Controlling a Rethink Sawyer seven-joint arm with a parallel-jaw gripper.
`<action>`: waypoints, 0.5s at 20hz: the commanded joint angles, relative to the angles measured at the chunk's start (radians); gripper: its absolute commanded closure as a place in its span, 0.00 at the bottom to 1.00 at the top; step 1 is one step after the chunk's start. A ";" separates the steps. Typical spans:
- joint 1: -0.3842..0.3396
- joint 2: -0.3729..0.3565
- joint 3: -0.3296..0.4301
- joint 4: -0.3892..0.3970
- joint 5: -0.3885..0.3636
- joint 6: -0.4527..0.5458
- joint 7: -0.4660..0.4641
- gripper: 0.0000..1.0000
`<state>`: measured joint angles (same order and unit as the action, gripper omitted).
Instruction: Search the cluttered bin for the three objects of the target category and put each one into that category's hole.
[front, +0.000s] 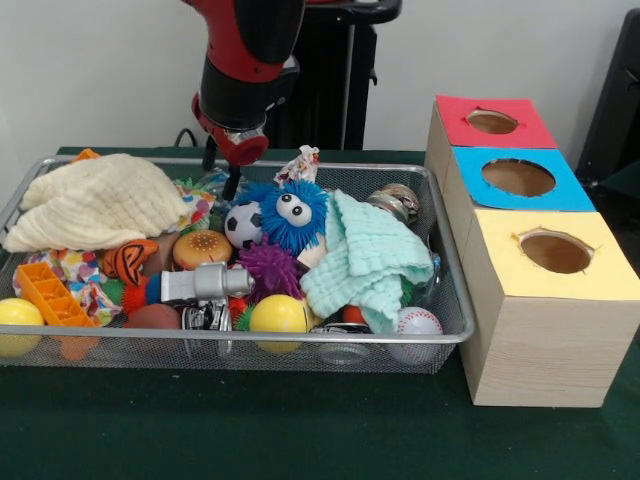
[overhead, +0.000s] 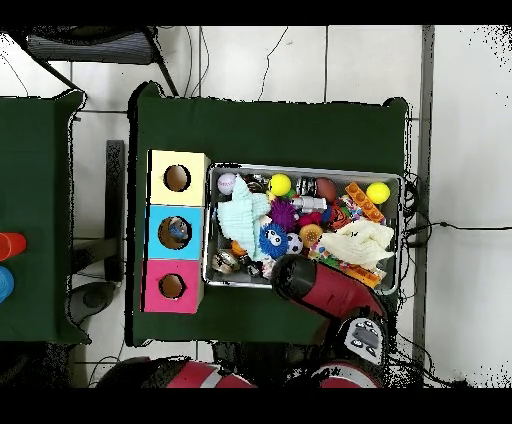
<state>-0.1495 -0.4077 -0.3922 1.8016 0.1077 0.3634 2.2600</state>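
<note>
Bin (front: 440, 335) clutter leaves gripper (front: 231, 185) tips in view.

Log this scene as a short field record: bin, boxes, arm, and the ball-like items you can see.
bin: wire mesh tray, crowded with toys and cloths
boxes: wooden block beside the bin with red hole, blue hole, yellow hole
arm: gripper lowered over the bin's far side near the blue fuzzy toy; finger state unclear
balls: soccer ball, baseball, yellow ball
cloths: cream cloth, mint cloth
</note>
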 joint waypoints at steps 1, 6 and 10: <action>0.027 0.073 0.058 -0.105 -0.046 0.182 0.022 0.00; 0.001 0.080 0.087 -0.103 -0.044 0.205 0.020 0.00; -0.010 0.070 0.102 -0.088 -0.036 0.232 0.025 0.00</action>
<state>-0.1369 -0.3935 -0.3973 1.7548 0.0945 0.4613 2.2602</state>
